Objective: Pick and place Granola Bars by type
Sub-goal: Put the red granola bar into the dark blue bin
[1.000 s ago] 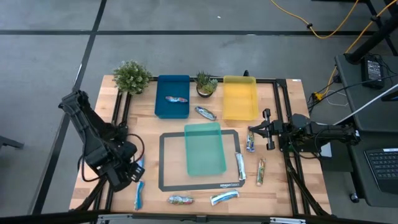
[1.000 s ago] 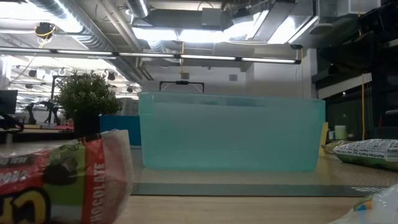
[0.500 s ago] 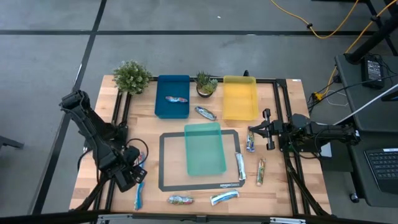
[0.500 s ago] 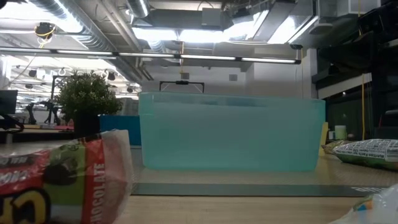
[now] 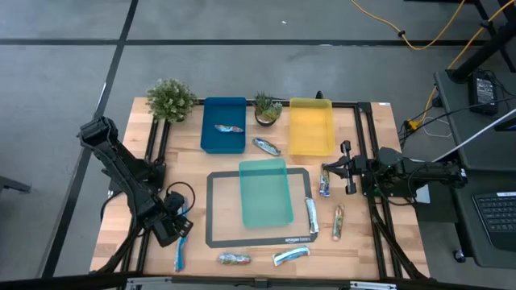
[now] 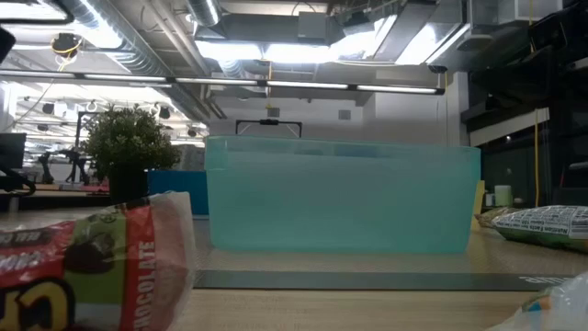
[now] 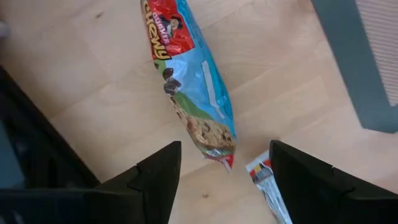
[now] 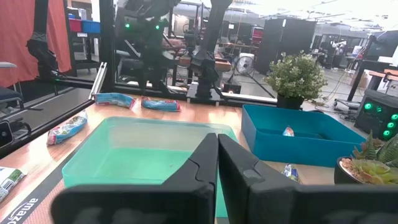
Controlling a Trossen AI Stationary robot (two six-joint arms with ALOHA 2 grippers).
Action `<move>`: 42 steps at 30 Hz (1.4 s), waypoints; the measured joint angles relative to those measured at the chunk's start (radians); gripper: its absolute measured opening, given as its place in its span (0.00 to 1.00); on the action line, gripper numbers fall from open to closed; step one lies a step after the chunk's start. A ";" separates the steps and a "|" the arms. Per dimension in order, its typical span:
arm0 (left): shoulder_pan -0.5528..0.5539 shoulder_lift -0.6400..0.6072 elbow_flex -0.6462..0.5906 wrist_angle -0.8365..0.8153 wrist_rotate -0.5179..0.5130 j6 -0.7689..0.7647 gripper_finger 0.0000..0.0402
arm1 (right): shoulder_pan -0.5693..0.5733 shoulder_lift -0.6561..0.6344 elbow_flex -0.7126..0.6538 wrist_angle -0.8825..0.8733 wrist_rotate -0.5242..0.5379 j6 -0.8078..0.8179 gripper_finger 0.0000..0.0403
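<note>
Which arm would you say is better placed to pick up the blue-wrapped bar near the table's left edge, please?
The left. Its open pincer hangs right over that blue bar, fingers either side of its end. The right pincer sits shut across the table, beyond the teal tray.

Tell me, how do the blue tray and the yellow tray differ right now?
The blue tray is dark blue and holds one granola bar; the yellow tray is yellow and holds nothing. The blue one sits nearer the left arm's side, the yellow nearer the right's. Both are rectangular, along the table's far edge.
</note>
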 joint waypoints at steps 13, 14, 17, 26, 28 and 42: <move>0.000 0.000 -0.135 0.172 0.000 0.000 0.59 | 0.000 0.000 0.000 0.000 0.000 0.000 0.04; 0.000 0.000 -0.144 0.186 0.000 0.000 0.59 | 0.000 0.000 0.000 0.000 0.000 0.000 0.04; 0.000 0.000 -0.171 0.229 0.000 0.000 0.59 | 0.000 0.000 0.000 0.000 0.000 0.000 0.04; 0.000 -0.002 -0.214 0.310 0.001 0.001 0.58 | 0.000 0.000 0.000 0.000 0.000 0.000 0.04; 0.000 -0.002 -0.214 0.310 0.001 0.003 0.57 | 0.000 0.000 0.000 0.000 0.000 0.000 0.04; 0.000 -0.003 -0.217 0.299 0.007 0.004 0.33 | 0.000 0.000 0.000 0.000 0.000 0.000 0.04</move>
